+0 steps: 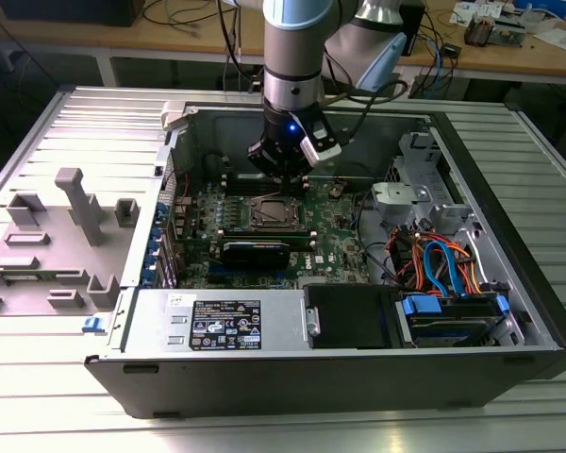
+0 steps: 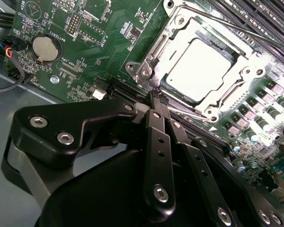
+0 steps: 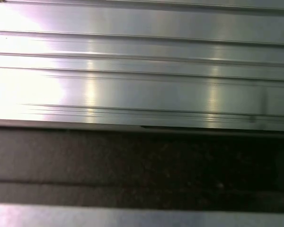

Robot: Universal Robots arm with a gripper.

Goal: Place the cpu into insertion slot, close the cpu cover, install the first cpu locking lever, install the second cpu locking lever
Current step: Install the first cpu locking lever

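Cpu (image 2: 199,66) sits in the insertion slot (image 2: 146,71) on the green board (image 2: 85,56), with the cpu cover (image 2: 236,82) framing it. I see my pincer (image 2: 157,97) with its tips pressed together, just beside the slot's near corner.

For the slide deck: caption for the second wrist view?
Shut gripper beside the socket, cpu seated under the closed cover.

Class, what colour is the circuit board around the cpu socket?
Green, clearest in the second wrist view: the motherboard.
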